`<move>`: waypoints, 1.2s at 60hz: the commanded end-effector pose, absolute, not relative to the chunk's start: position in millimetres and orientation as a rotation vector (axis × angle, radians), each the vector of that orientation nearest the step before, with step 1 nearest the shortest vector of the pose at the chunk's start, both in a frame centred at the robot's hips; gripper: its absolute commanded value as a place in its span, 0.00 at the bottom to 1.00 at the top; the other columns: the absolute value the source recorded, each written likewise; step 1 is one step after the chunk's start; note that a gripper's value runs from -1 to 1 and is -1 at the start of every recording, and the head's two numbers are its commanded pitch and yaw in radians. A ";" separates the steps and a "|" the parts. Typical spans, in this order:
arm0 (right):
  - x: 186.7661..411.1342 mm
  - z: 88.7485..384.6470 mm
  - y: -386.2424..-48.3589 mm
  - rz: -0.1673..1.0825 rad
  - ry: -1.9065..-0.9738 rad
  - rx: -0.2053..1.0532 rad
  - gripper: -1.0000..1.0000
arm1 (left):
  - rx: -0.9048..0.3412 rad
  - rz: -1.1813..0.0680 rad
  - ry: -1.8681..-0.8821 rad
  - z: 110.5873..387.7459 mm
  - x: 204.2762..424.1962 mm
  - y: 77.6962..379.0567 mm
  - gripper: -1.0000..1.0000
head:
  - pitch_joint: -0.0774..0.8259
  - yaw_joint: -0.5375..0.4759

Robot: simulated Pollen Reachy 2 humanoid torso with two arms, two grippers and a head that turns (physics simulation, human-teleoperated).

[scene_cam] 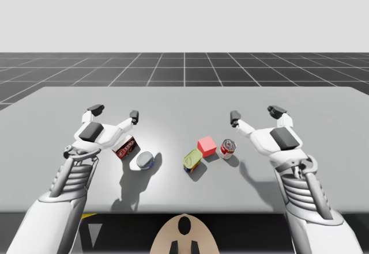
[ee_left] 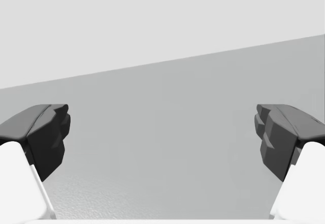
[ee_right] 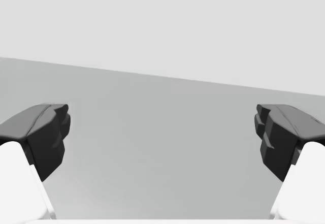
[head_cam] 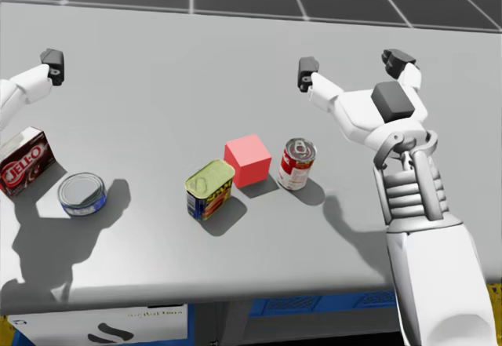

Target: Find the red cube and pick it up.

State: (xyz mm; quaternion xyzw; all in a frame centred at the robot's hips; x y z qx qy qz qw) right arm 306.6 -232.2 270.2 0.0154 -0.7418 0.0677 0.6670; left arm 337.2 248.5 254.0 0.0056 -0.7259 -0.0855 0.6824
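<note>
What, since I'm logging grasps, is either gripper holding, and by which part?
Nothing. My left gripper and right gripper are both open above the table, and the red cube sits free on it.

Plain matte red cube [scene_cam: 207, 146] [head_cam: 248, 160]: uniform colour, no markings, top face lit paler than its sides. It sits flat on one face on the grey worktop [scene_cam: 173, 104] [head_cam: 157, 71], near the middle, turned slightly so its edges run skew to the worktop's near edge. It lies between a rectangular tin with a yellow-green lid [scene_cam: 192, 159] [head_cam: 209, 189] and an upright red-and-white cylindrical can [scene_cam: 228, 148] [head_cam: 296, 163], just beside each.
</note>
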 end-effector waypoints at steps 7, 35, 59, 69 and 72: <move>253.0 281.2 -206.6 0.282 -1.601 0.161 0.00 | 0.009 -0.181 -1.623 254.6 335.4 248.0 0.00 | 0.83 0.37; 188.0 211.1 -183.0 0.336 -1.412 0.366 0.00 | -0.003 -0.183 -1.611 252.6 336.1 247.1 0.00 | 0.85 0.38; 210.7 161.8 -167.2 0.313 -1.285 0.386 0.00 | -0.007 -0.185 -1.608 251.9 336.4 246.6 0.00 | 0.86 0.38; 228.8 153.9 -163.4 0.311 -1.252 0.350 0.00 | -0.007 -0.185 -1.608 252.1 336.3 246.6 0.00 | 0.86 0.39; 234.0 152.5 -163.5 0.306 -1.244 0.339 0.00 | -0.008 -0.185 -1.609 252.3 336.1 246.6 0.00 | 0.86 0.39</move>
